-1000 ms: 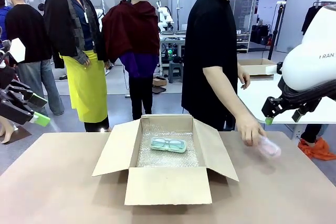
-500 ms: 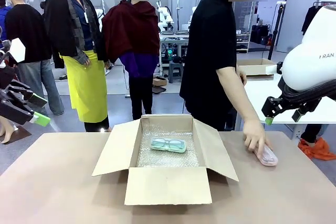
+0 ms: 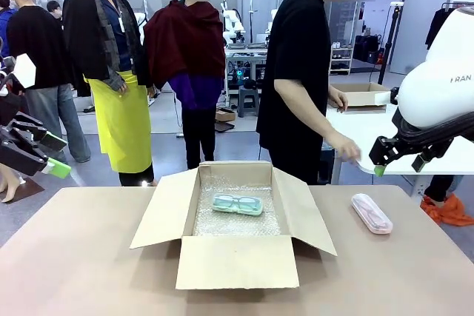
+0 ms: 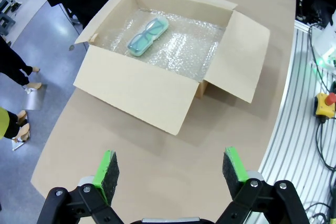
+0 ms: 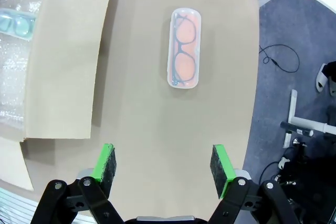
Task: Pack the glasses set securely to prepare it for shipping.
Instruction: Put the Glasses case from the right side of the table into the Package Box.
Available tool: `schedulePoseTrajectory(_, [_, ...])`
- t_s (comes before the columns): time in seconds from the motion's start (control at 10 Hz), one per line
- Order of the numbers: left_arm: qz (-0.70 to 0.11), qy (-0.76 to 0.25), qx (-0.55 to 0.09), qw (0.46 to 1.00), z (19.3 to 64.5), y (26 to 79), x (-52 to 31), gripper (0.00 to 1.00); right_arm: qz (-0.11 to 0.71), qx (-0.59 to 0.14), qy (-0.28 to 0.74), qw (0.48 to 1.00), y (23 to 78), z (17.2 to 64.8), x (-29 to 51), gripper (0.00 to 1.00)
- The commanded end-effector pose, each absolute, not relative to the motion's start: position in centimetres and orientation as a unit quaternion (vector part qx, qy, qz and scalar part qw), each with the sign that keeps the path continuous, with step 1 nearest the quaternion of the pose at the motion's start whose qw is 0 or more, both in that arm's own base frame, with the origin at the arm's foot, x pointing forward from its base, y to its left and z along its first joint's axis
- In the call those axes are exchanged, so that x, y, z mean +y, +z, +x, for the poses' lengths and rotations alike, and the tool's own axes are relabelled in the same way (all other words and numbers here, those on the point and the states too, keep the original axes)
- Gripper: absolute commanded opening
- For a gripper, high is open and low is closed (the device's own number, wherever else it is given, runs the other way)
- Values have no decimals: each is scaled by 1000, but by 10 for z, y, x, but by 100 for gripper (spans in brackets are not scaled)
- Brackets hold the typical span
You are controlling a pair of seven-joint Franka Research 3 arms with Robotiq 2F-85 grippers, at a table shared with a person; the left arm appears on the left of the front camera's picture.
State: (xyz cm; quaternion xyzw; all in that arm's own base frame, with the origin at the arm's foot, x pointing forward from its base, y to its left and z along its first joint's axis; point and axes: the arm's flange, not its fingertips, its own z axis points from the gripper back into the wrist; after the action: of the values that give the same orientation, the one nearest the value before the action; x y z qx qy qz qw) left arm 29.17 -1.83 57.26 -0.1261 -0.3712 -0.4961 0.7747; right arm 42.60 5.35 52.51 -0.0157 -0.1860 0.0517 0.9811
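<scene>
Table: the brown table [image 3: 74, 257] stands in a big busy room, and people stand far behind it.
Box: a cardboard box [image 3: 237, 260] sits in the middle of the table with all four flaps open.
Bubble wrap: the bubble wrap [image 3: 235, 225] covers the bottom of the box.
Green case: the green case [image 3: 238, 204] lies flat on the bubble wrap inside the box, near the far wall. Green glasses show through it.
Pink case: the pink case [image 5: 184, 47] lies flat on the bare table, to the right of the box and apart from it. Dark-rimmed glasses show through its clear lid.
Left gripper: the left gripper [image 4: 170, 169] hangs in the air by the left end of the table, fingers spread wide, holding nothing.
Right gripper: the right gripper [image 5: 164, 167] hangs high over the right side of the table, near the pink case, fingers spread wide, holding nothing.
Person: a person in a black shirt stands at the far side. The person's hand [image 3: 346, 151] is up in the air, well apart from the pink case, and I cannot tell how its fingers are set.
</scene>
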Motion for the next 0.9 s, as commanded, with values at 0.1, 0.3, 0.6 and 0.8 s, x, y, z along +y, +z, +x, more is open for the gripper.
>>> schedulePoseTrajectory(0.1, [-134, -500, -374, 770, 291, 574, -17, 100, -16, -186, 52, 981, 525, 426, 54, 91])
schedulePoseTrajectory(0.3, [-134, -500, -374, 770, 291, 574, -17, 100, -13, -157, 56, 986, 505, 459, 63, 91])
schedulePoseTrajectory(0.6, [-134, -500, -374, 770, 291, 574, -17, 100, -28, -120, 33, 992, 467, 498, 69, 91])
schedulePoseTrajectory(0.8, [-134, -500, -374, 770, 291, 574, -17, 100, -25, -82, 37, 996, 436, 524, 65, 91])
